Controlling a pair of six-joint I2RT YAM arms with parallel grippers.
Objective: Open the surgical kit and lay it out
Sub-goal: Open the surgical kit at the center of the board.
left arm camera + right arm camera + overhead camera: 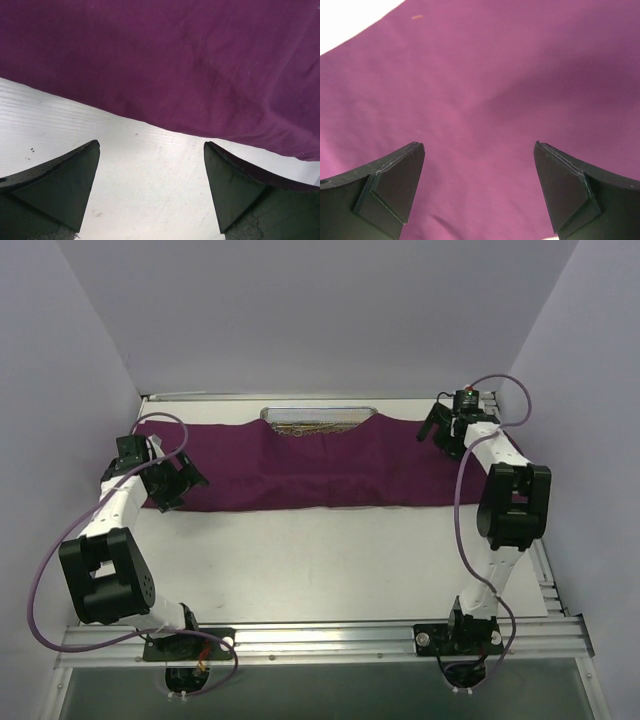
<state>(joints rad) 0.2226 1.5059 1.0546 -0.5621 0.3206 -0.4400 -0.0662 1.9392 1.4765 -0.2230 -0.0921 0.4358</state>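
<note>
Cloth wrap (330, 465) deep purple, matt, soft woven fabric. Mesh tray (318, 414) shiny silver wire metal. Table (330, 560) white, matt, faintly ribbed; left tool (151, 144) fingers (60, 185) matt black, grainy.

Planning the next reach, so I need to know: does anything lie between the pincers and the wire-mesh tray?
Yes. The purple cloth drapes over the near part of the tray; only its far rim and a strip inside show. Both the left pincer and right pincer hang open at the cloth's ends.
</note>
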